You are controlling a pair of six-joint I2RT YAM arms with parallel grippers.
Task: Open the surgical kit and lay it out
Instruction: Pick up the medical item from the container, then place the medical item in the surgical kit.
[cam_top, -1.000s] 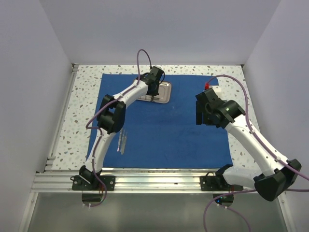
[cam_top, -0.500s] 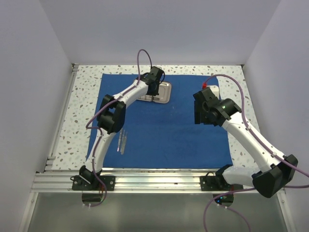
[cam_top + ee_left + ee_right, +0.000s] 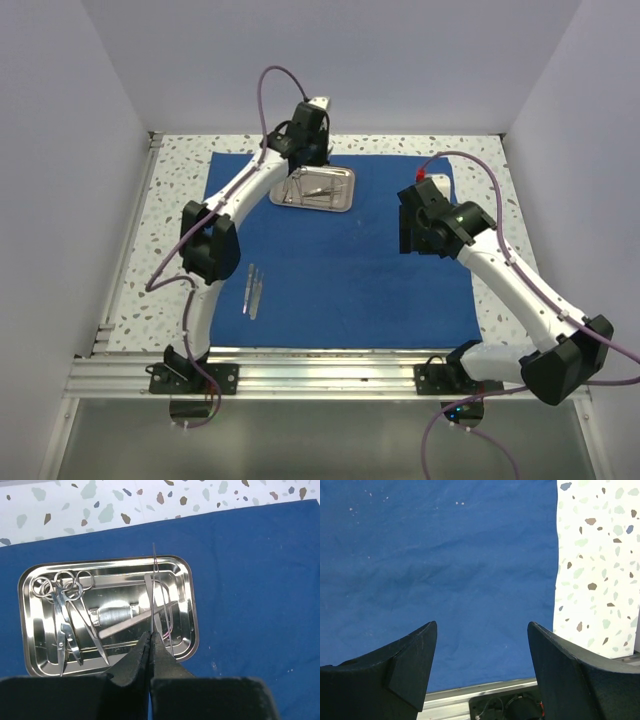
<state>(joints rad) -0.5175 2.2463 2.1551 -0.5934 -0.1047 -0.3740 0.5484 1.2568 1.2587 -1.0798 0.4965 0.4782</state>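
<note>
One more instrument is coming out: a second ago my left gripper [image 3: 150, 639] was sitting low at the near edge of the steel tray [image 3: 193, 615], and now it is hanging higher over the tray's far side, fingers clenched on a slim steel piece [image 3: 152, 595] that is reaching out past the tips. I am judging it tweezers, though edge-on I cannot be sure. The layout is moving along: the laid-out tweezers [image 3: 251, 290] are already lying on the blue cloth [image 3: 360, 270] toward its near left corner, while ring-handled scissors [image 3: 65, 610] are waiting in the tray, which is sitting at the cloth's far middle. My right gripper [image 3: 481, 630] is hovering released, gripping nothing, over the cloth by its right edge. I am seeing plenty of bare cloth between the tray and the near rail [image 3: 320, 365]; the walls [image 3: 60, 200] are closing in on both sides.
</note>
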